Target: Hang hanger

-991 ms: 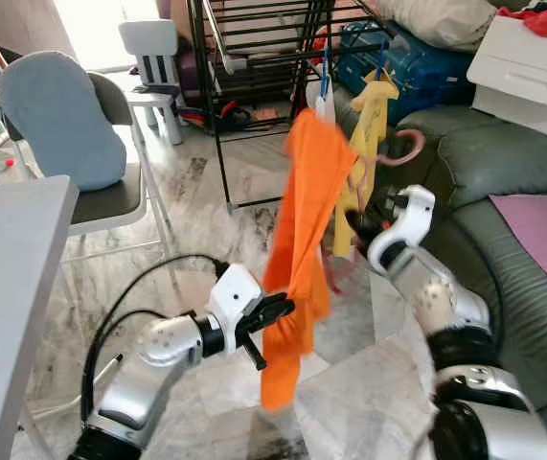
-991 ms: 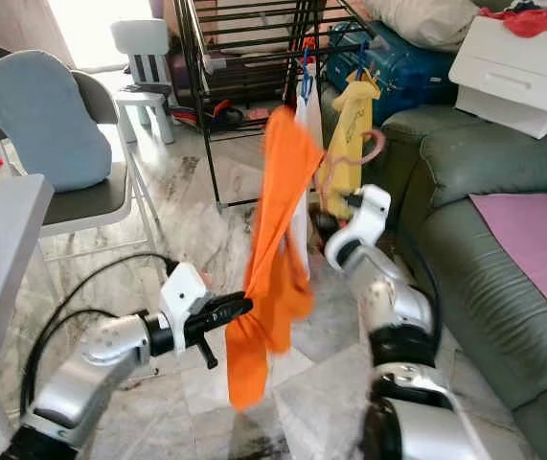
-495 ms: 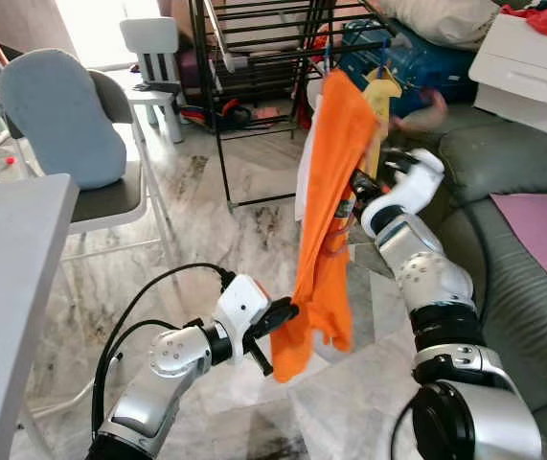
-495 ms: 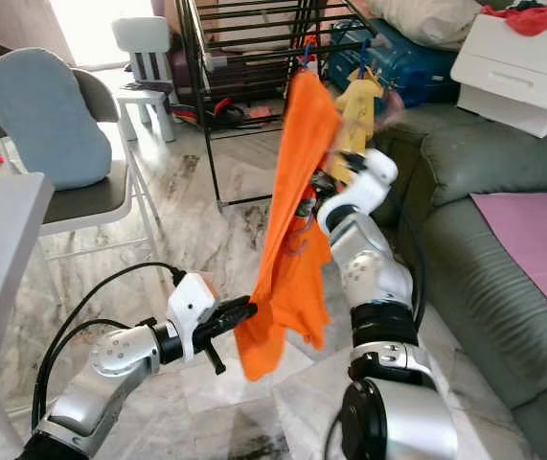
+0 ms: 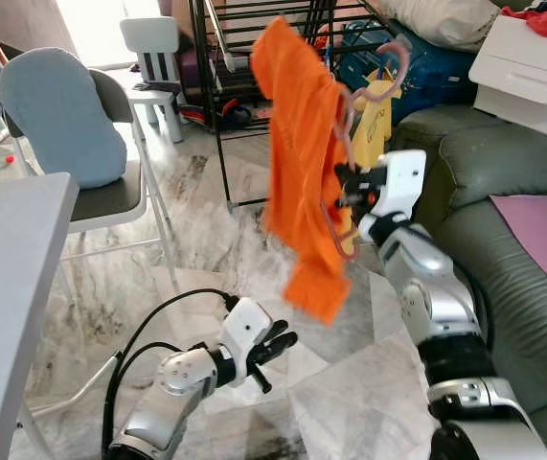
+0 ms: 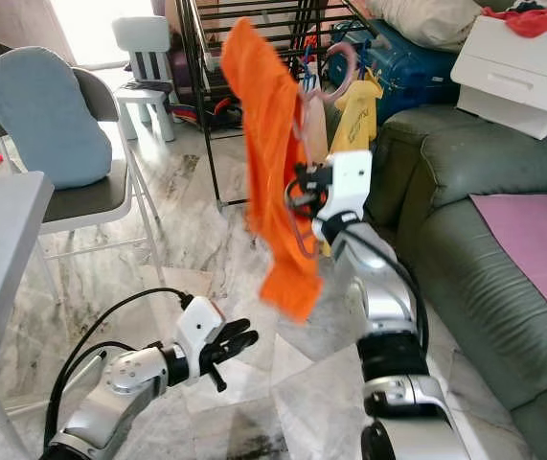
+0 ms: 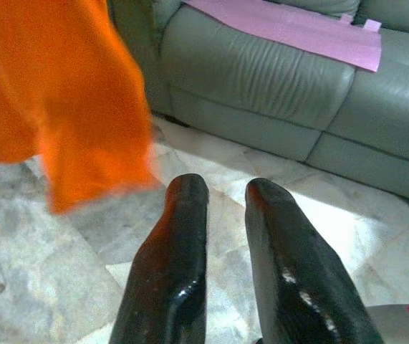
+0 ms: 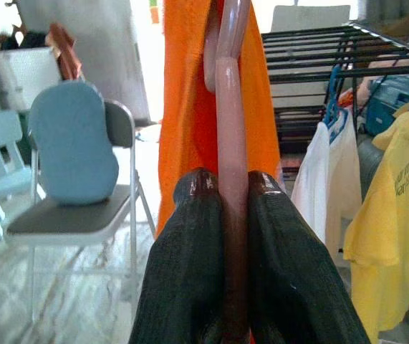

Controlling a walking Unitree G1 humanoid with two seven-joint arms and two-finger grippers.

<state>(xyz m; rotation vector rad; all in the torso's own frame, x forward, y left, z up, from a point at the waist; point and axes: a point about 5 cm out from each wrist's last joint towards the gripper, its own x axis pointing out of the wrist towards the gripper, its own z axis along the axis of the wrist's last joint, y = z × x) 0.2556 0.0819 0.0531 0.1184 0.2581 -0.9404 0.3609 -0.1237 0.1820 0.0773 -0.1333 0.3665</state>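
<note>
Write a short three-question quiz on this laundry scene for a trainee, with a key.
1. True or false: the right gripper is shut on the pink hanger.
2. Which garment hangs from the pink hanger? A) yellow shirt B) orange shirt C) white shirt
3. Fill in: the left gripper is low over the ____ floor, holding nothing.

Key: 1 true. 2 B; the yellow shirt already hangs on the black drying rack. 3 marble.
</note>
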